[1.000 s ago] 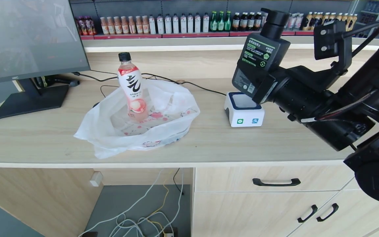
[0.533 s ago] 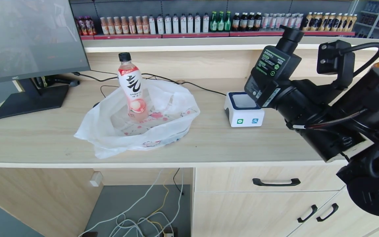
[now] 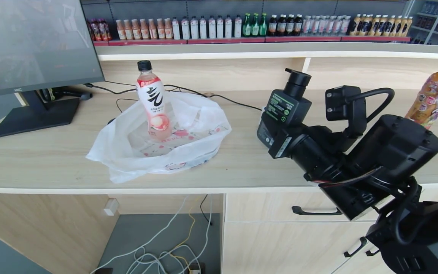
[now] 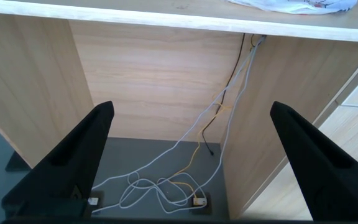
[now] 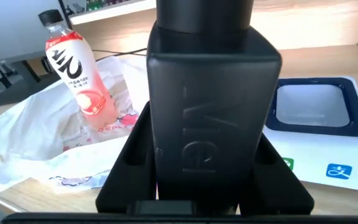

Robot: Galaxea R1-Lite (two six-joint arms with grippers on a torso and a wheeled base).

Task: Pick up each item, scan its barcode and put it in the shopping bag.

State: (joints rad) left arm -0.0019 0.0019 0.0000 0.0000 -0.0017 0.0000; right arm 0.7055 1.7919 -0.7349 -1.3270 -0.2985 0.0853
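Near the scanner [image 5: 316, 134], the right gripper [image 5: 201, 177] clamps a black bottle [image 5: 213, 93], seemingly upright. In front of the counter [image 4: 104, 11], at about counter-top height, the left gripper [image 4: 190, 155] is wide open, empty.

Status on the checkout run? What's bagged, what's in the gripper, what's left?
Done: pink bottle stands in the shopping bag. In hand: right gripper shut on the black container, held by the scanner; scan result not visible. Left: bag it, then scan and bag the brown bottle on the counter. Left gripper open, at about counter-top level.
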